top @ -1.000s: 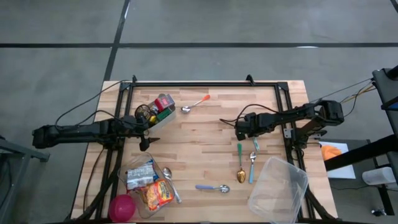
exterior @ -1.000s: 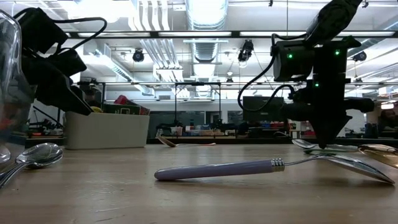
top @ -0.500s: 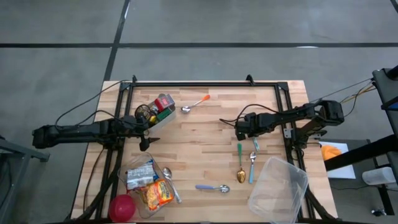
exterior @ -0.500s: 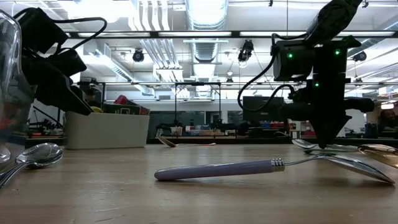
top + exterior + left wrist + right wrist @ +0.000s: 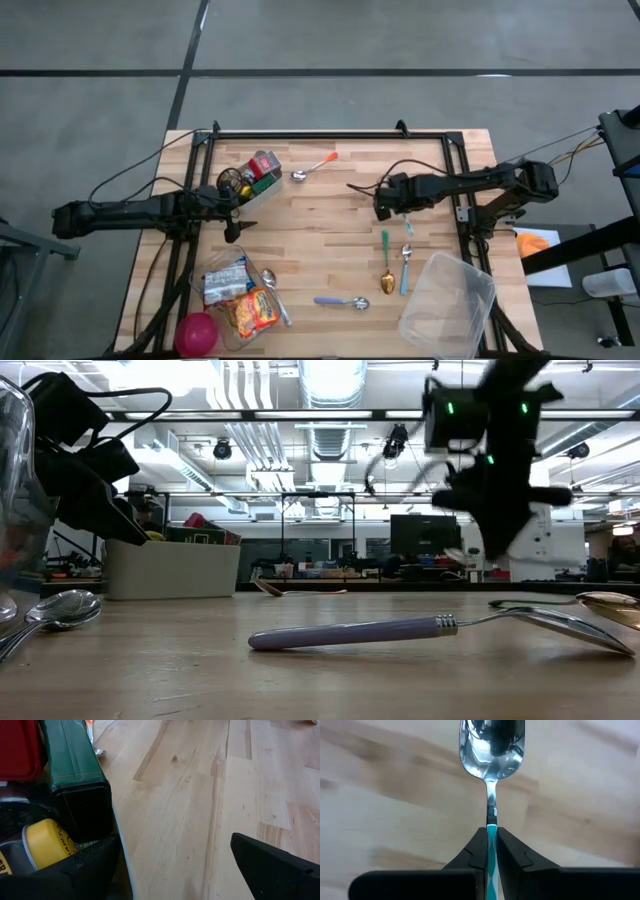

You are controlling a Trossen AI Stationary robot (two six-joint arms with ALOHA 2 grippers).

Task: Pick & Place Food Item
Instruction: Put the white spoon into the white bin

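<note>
Two dark robot arms reach over a wooden bench point(image 5: 330, 250) seen from above. The right gripper point(image 5: 382, 205) hangs over the middle right of the bench, its jaws pressed together on the handle of a teal-handled spoon point(image 5: 491, 755); in the right wrist view the shiny bowl sticks out ahead of the jaws, above the wood. Just near of it lie a green-handled gold spoon point(image 5: 385, 245) and a blue-handled silver spoon point(image 5: 388, 282), with a purple-handled spoon point(image 5: 340, 301) nearer still. The left gripper point(image 5: 232, 205) waits at the left, jaws spread wide, beside a white bin point(image 5: 262, 190) holding a red and a green package. The food items sit at the near left: a silver packet point(image 5: 225, 282) and an orange snack pack point(image 5: 255, 311) in a clear tub, next to a pink bowl point(image 5: 197, 333). An empty clear container point(image 5: 450, 305) stands at the near right. To do this step well, the right arm should probably keep the thin handle centred and level, and move slowly so the spoon cannot swivel or slip out.
</note>
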